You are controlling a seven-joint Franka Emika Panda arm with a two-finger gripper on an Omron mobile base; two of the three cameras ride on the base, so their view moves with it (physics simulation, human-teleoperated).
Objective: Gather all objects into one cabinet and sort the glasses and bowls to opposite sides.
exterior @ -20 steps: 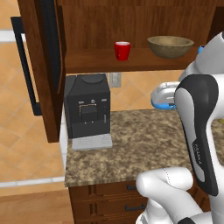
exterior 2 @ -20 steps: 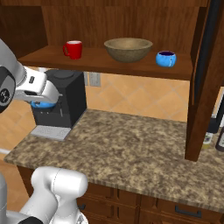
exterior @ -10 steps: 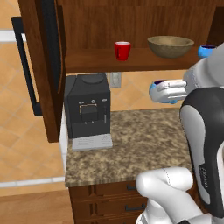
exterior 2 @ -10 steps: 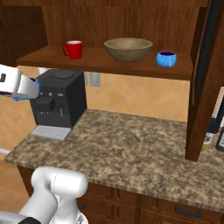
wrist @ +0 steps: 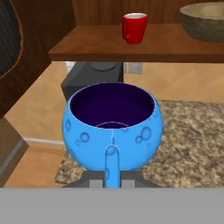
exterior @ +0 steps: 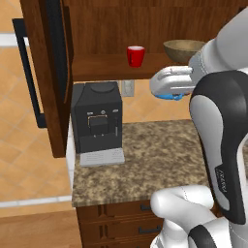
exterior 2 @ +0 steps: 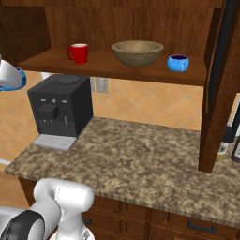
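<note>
My gripper (wrist: 112, 178) is shut on the handle of a bright blue mug (wrist: 112, 127), holding it upright in the air above the counter, below and in front of the cabinet shelf (wrist: 131, 46). In the left base view the hand (exterior: 172, 82) hangs just under the shelf edge, right of the red cup (exterior: 135, 55), and the mug (exterior: 169, 97) peeks out beneath it. The held mug also shows at the left edge of the right base view (exterior 2: 18, 77). On the shelf stand the red cup (exterior 2: 78, 53), the wooden bowl (exterior 2: 137, 52) in the middle and a second blue mug (exterior 2: 178, 63) to the right.
A black coffee machine (exterior: 97, 121) stands on the speckled counter (exterior 2: 140, 159) under the shelf's left end. The cabinet doors hang open, one at the left (exterior: 48, 72) and one at the right (exterior 2: 220, 70). Drawers (exterior: 140, 223) run below the counter.
The arm has carried the blue mug to the left and a little upward, closer to the shelf's edge near the red cup. The things on the shelf have not moved.
</note>
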